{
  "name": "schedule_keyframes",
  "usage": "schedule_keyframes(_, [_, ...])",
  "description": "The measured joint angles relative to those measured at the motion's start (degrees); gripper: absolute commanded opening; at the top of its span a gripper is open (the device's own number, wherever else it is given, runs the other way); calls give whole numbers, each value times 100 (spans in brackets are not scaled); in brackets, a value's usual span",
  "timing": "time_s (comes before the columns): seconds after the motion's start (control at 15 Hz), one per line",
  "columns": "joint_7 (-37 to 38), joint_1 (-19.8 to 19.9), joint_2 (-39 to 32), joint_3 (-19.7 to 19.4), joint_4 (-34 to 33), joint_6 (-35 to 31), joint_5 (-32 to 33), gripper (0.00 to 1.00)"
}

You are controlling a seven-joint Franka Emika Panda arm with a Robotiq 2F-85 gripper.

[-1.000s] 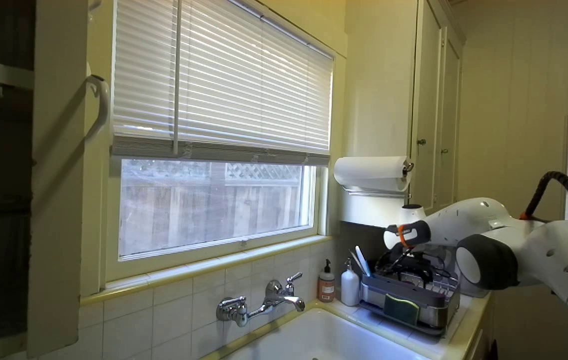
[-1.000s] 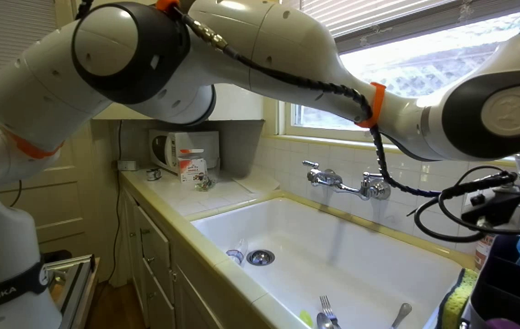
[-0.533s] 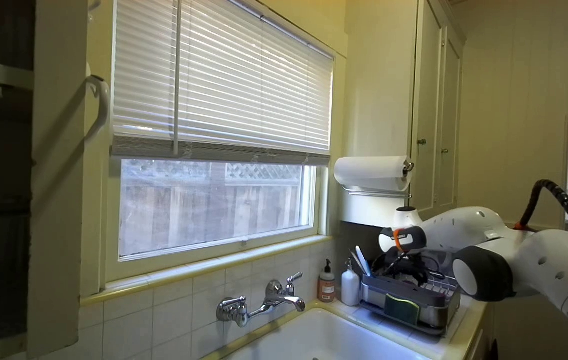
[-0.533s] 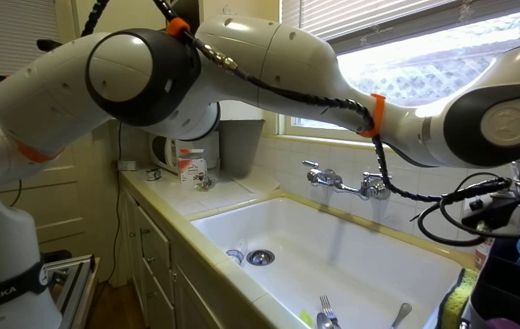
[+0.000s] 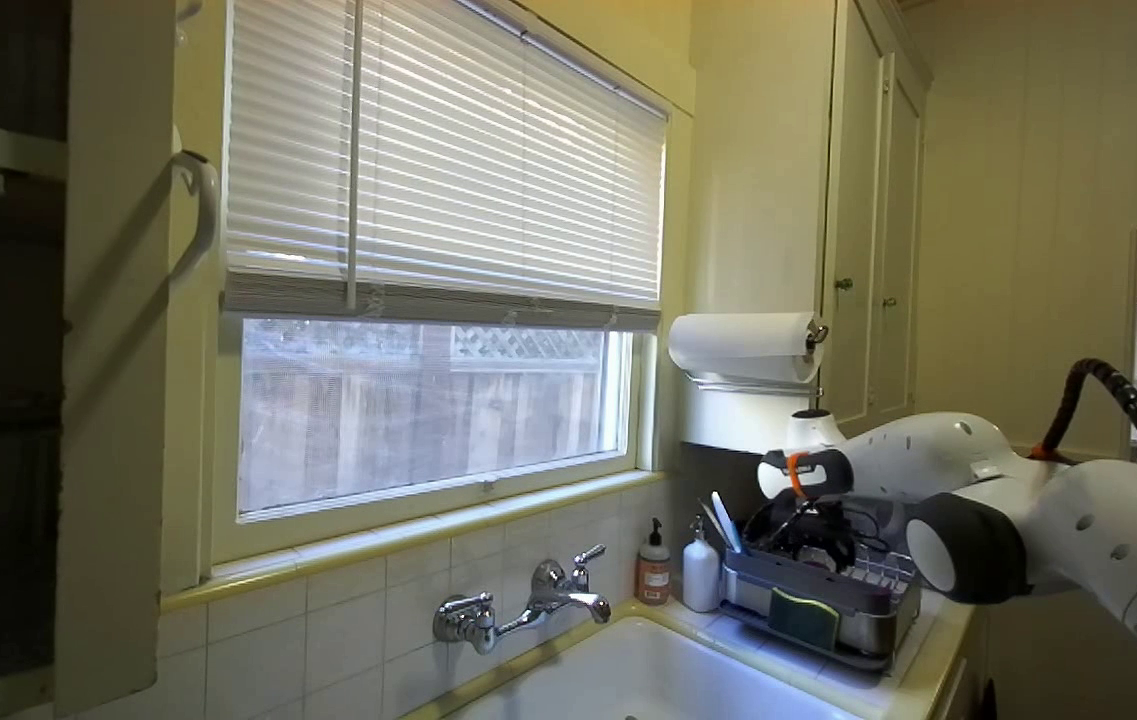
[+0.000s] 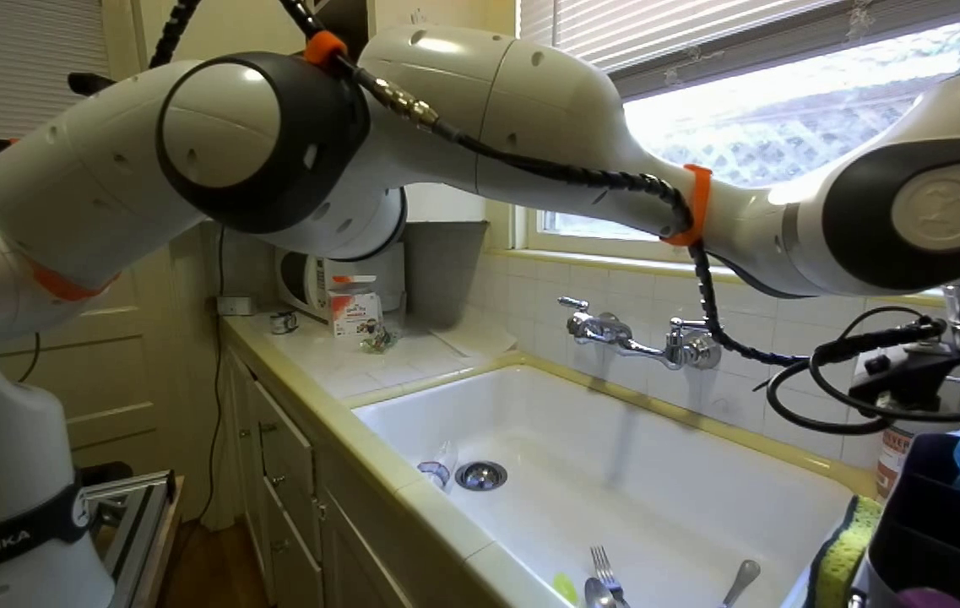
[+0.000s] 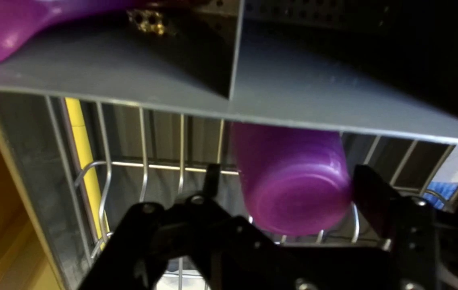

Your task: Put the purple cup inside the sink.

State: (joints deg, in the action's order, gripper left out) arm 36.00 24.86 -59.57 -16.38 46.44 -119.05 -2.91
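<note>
One purple cup [image 7: 293,183] is sitting in the dish rack [image 7: 181,167], base showing.
Gripper [image 7: 287,183] is hanging unclenched, jaws flanking the cup at 9 and 3 o'clock in wrist view.

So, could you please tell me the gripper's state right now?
Gripper: open, spanning the purple cup in the wrist view, not clamped on it.

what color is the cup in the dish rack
Purple, leaning magenta, with no pattern showing; the cup shows best in the wrist view.
</note>
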Motion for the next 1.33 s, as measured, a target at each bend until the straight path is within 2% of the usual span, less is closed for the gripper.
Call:
schedule_keyframes(0.13, [67, 2, -32, -29, -84, 368, 21, 42])
schedule_keyframes(0.4, [120, -6, -38, -84, -169, 607, 22, 42])
schedule_keyframes(0.53, [104, -29, 40, -122, -170, 551, 41, 42])
schedule_keyframes(0.73, [-28, -111, 345, -246, -21, -36, 189, 42])
schedule_keyframes(1.07, [-1051, -280, 1114, -321, 946, -678, 619, 42])
schedule_keyframes(1.33, [-2234, -376, 1767, -145, 1910, -1065, 684, 42])
